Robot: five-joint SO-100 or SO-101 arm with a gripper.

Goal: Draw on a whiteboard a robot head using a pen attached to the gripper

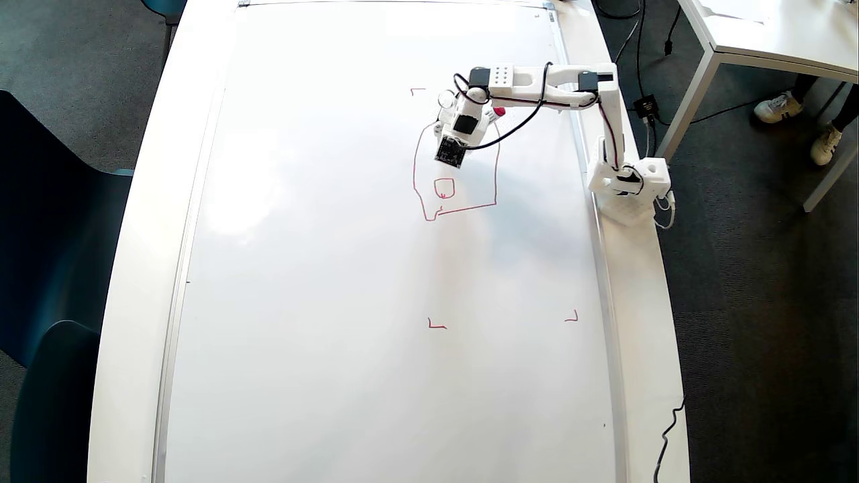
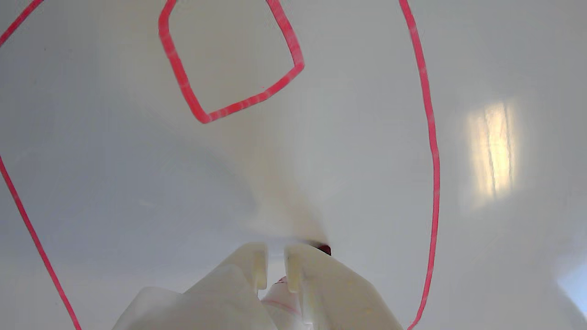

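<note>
The whiteboard [image 1: 335, 302] fills most of the overhead view. On it is a partial red robot head [image 1: 463, 210]: a rounded outline with one small square [image 1: 444, 189] inside. My white gripper [image 1: 462, 127] hangs over the upper part of that outline, and the pen's red end [image 1: 498, 112] sticks out beside it. In the wrist view the gripper [image 2: 275, 268] is shut on the pen [image 2: 279, 295], whose dark red tip [image 2: 324, 249] touches the whiteboard [image 2: 114, 183] inside the robot head outline [image 2: 431, 151], below the small square [image 2: 247, 101].
Red corner marks [image 1: 417, 90] [image 1: 436, 325] [image 1: 572, 317] lie on the board. The arm's base [image 1: 627, 188] stands on the table's right rim with cables trailing. Dark chairs [image 1: 54, 268] are at the left. Another table [image 1: 772, 40] and a person's feet [image 1: 778, 107] are at the upper right.
</note>
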